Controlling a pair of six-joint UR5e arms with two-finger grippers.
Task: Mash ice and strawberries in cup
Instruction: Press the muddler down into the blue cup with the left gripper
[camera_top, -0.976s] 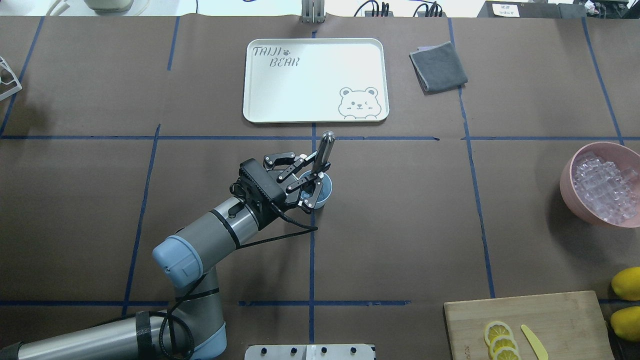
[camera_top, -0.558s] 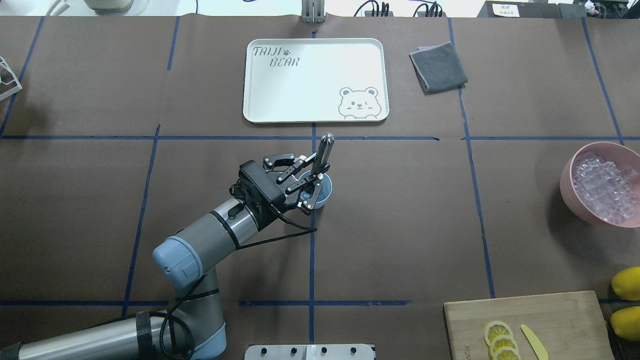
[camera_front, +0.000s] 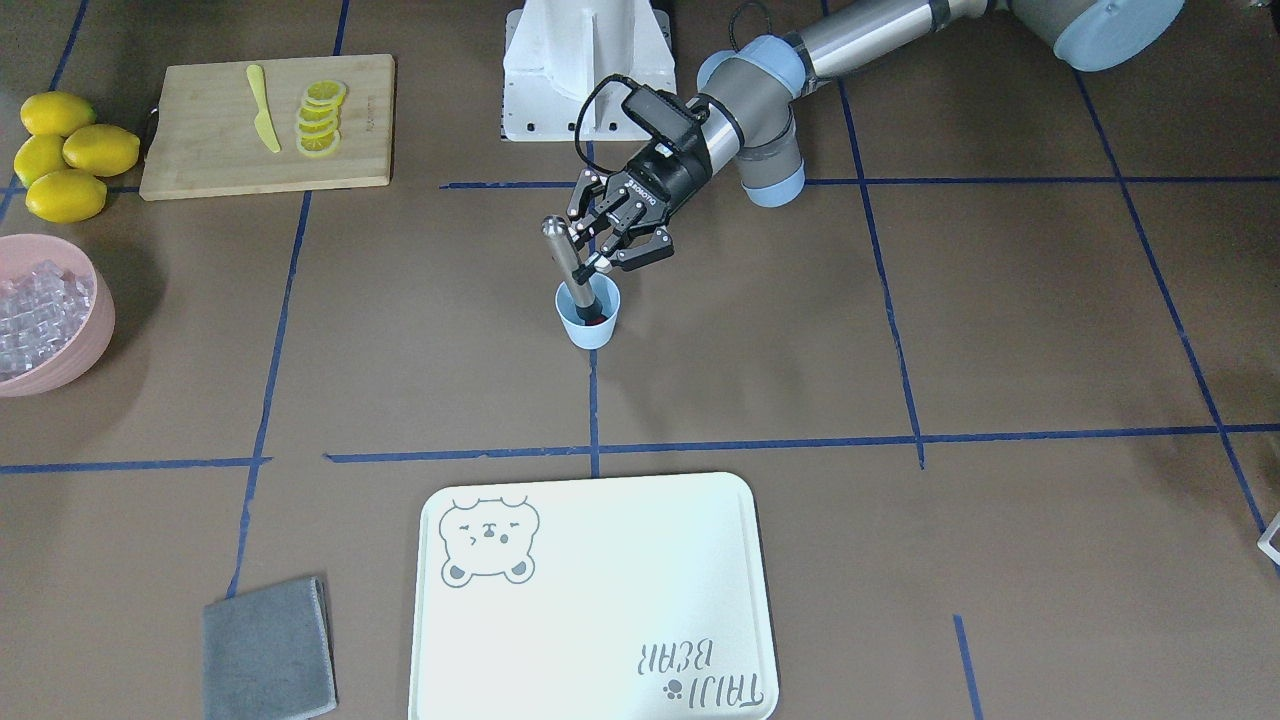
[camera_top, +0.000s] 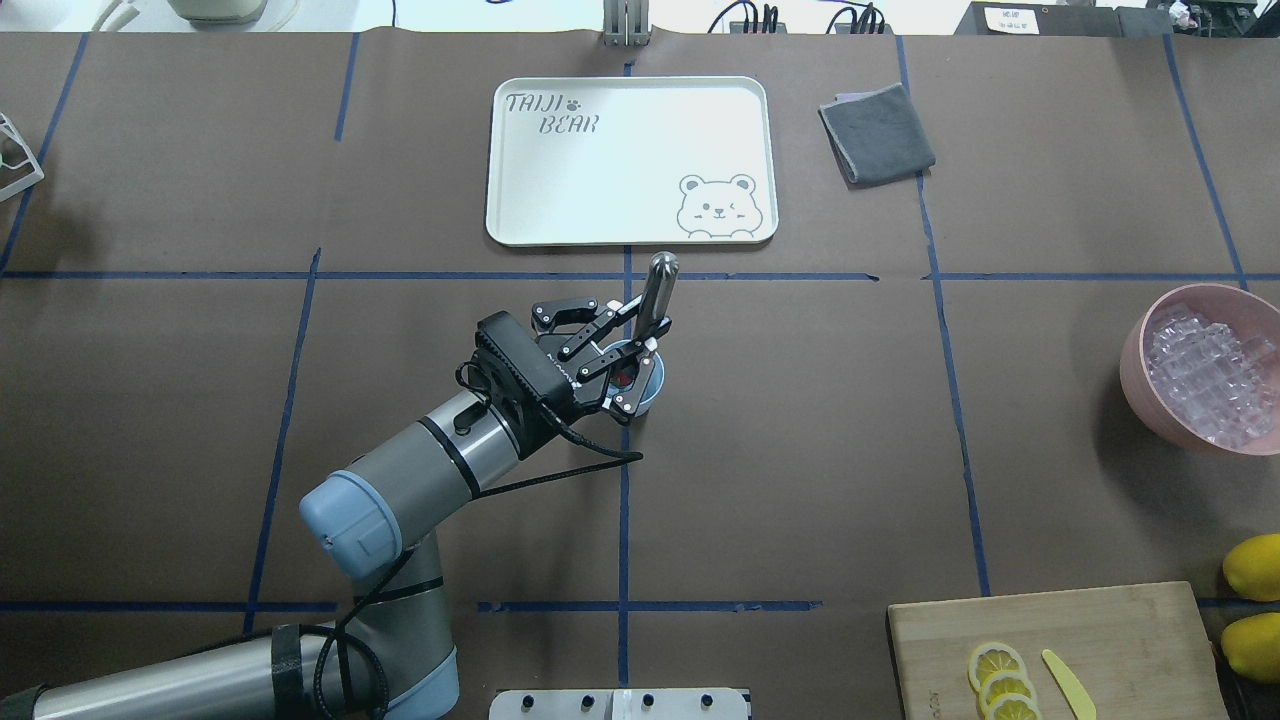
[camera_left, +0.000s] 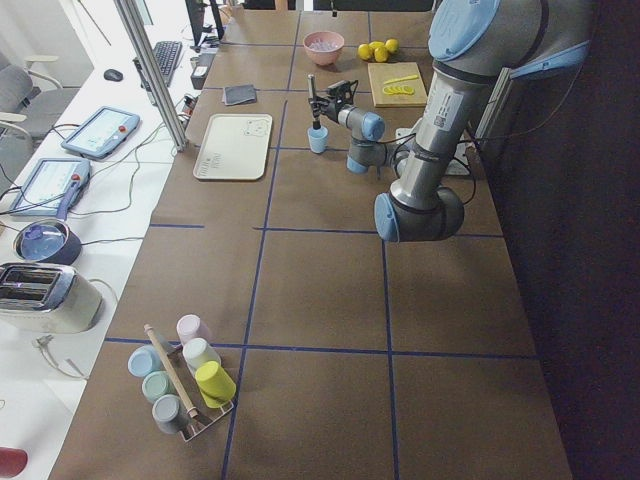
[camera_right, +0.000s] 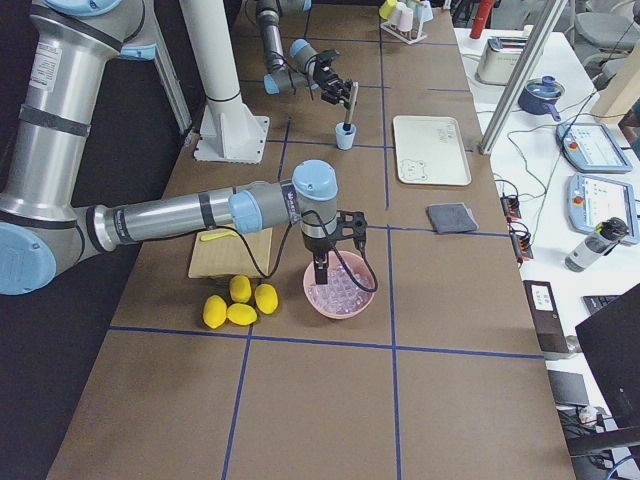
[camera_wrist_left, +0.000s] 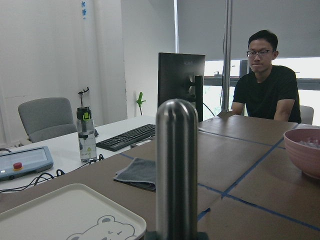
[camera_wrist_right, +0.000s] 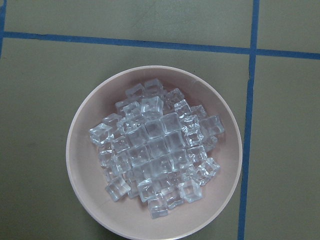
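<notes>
While the left gripper (camera_top: 643, 325) sits just over the cup (camera_top: 655, 383) at the table's middle, its jaws are clamped on a metal masher (camera_top: 657, 290). The masher stands slightly tilted, its lower end down inside the cup and its rounded top above the fingers. The cup is light blue and upright on the brown table (camera_top: 800, 450), just near of the white tray (camera_top: 630, 160). A red strawberry (camera_front: 597, 319) lies in the cup beside the masher's foot. Whether any ice is in the cup, cannot tell. The ice (camera_wrist_right: 155, 155) that shows is heaped in the pink bowl (camera_wrist_right: 80, 145) at the far right edge of the table, well apart from the cup. The right gripper (camera_right: 318, 270) hangs over that bowl; it shows only in the side view, so jaw state cannot be told. A grey cloth (camera_top: 877, 133) lies right of the tray. A cutting board (camera_top: 1100, 640) at near right carries lemon slices (camera_top: 1000, 680) and a yellow knife (camera_top: 1068, 683), with whole lemons (camera_front: 65, 150) beside it.
</notes>
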